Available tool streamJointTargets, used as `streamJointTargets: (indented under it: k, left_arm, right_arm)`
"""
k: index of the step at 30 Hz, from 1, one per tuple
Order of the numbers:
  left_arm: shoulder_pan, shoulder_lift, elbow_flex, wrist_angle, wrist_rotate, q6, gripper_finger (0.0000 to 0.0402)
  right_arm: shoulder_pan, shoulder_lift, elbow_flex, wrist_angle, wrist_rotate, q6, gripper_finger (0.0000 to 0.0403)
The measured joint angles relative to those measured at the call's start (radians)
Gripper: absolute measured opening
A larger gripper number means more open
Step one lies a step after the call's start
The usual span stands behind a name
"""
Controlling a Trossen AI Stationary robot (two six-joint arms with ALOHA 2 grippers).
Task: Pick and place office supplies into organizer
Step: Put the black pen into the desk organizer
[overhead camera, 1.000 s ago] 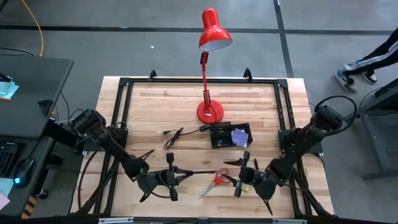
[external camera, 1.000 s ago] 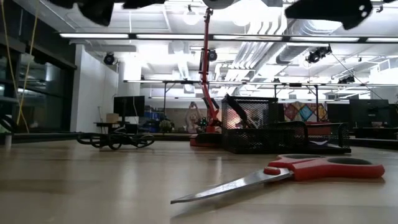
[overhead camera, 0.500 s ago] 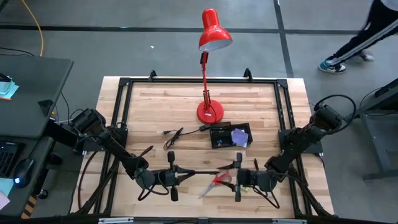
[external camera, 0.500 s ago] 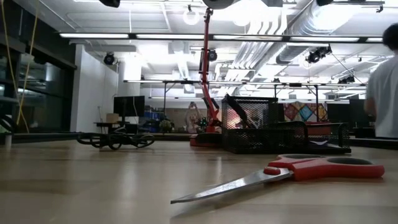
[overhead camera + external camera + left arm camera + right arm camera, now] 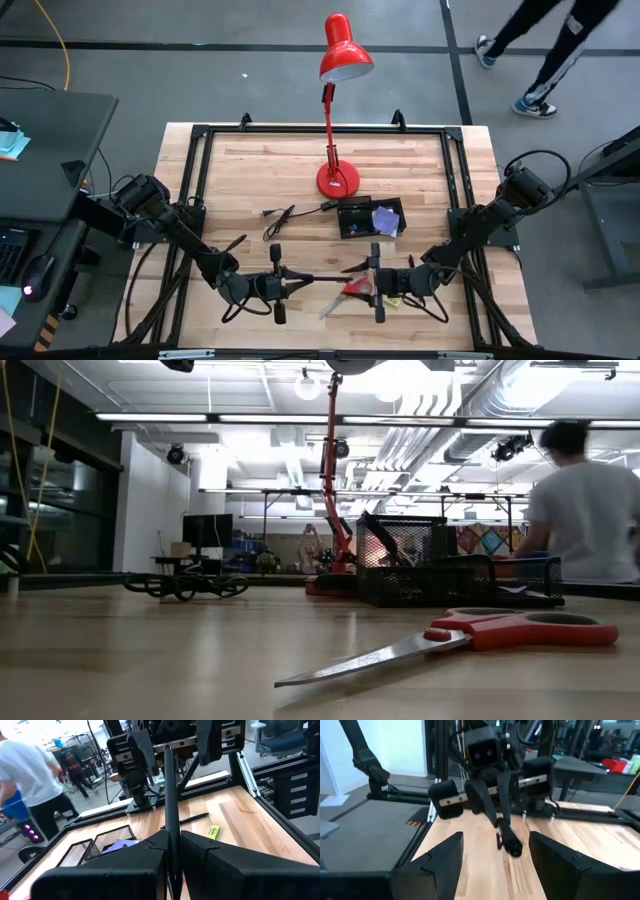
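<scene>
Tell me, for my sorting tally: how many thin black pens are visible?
2: one thin black pen held in the left arm's jaws; another lying on the wooden table. The black mesh organizer could hide more.

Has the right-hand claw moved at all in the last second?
Yes. In the high view the right gripper has swung left along the table's front, ending over the red-handled scissors, which lie unmoved.

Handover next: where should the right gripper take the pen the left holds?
The free end of the pen, approached head-on from the right gripper's side: it sticks out level from the shut left gripper, pointing between the open fingers.
</scene>
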Motion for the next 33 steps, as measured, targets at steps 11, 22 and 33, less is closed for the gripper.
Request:
streamJointTargets:
  k: [11,22,33]
  left_arm:
    - [0.000,0.000,0.000,0.000,0.000,-0.001,0.0021]
    - [0.000,0.001,0.000,-0.008,0.008,-0.007,0.0022]
    - [-0.001,0.001,0.002,-0.027,-0.058,-0.027,0.0044]
  right_arm:
    - [0.000,0.000,0.000,0.013,0.000,-0.005,0.0186]
    - [0.000,0.000,0.000,0.008,0.003,-0.021,0.0023]
    - [0.000,0.000,0.000,0.010,0.028,-0.030,0.0025]
